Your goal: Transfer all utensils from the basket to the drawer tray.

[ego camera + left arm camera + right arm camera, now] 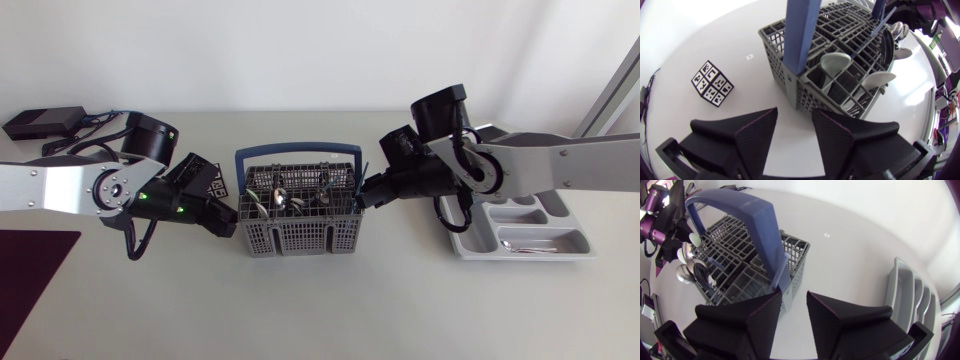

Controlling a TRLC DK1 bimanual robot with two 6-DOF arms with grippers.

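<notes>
Off-white and matte, the desk (pixel 400 310) is running under a pale wall along its far edge, and you are seeing both arms coming in from its sides. Near the desk's middle, the grey plastic lattice cutlery basket (pixel 297 238) with its blue arched handle (pixel 297 152) is standing upright. Several silver spoons (pixel 278 197) are standing bowl-up in its compartments on the side toward the front edge. Toward the desk's right edge, the light grey compartmented drawer tray (pixel 520 253) is lying flat. One slim silver utensil (pixel 528 245) is resting in its long compartment nearest the front edge.

Your left gripper (pixel 232 218) is hanging just beside the basket's left wall. In the left wrist view its black wedge fingers (pixel 757 132) are standing apart with nothing between them, and a basket corner (pixel 840 95) is sitting just ahead. Your right gripper (pixel 366 193) is sitting at the basket's right wall. In the right wrist view its fingers (pixel 830 312) are also spread and holding nothing, with the handle's foot (pixel 780 275) just ahead and the tray (pixel 907 287) lying off to one side.

A small flat card with black-and-white square markers (pixel 713 83) is sitting on the desk beside the left gripper, apart from the basket. A flat black box with cables (pixel 42 122) is lying at the far left corner. A dark maroon mat (pixel 30 275) is lying at the left edge.
</notes>
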